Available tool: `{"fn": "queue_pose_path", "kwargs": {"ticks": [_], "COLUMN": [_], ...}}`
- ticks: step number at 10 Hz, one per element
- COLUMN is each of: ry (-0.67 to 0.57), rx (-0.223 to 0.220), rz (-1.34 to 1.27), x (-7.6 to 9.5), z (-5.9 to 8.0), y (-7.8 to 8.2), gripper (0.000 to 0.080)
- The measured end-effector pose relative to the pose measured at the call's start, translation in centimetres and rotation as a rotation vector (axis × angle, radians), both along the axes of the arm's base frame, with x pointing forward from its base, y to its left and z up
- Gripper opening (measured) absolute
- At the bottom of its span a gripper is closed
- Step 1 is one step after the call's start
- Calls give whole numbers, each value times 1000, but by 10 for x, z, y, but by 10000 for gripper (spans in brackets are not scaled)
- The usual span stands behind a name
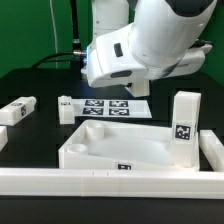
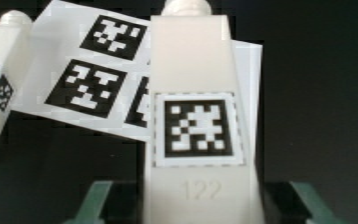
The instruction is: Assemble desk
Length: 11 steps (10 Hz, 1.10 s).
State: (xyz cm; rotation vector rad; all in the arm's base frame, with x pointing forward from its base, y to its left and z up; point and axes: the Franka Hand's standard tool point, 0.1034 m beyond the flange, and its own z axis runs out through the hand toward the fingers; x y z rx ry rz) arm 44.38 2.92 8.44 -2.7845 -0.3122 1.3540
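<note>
Fingers of the gripper seem pressed on both sides of the leg, whose long axis runs straight away from the wrist, with the marker board behind it.

Robotics lab: black table, marker board (printed tags), green backdrop, Panda arm.

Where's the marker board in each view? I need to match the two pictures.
Exterior view: the marker board lies flat on the black table, mid-picture, behind the desk slab and below the arm.
Wrist view: the marker board is behind a tagged leg, which hides part of it.
Shared landmark: the board's own black-and-white tags against the black table.
</note>
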Motion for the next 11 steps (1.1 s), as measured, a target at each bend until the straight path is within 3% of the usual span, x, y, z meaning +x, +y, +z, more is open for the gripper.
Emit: {"fn": "queue_pose_path", "kwargs": {"ticks": [3,6,7,11], "ry": [-99,-223,-295,-599], "rx": [23,25,32,49], "rz": [7,-14,-13,-19], "x": [16,42,53,61], "z": [1,35,36,36], "y": [-6,-18,-17,-23], "gripper": [289,289,289,290]}}
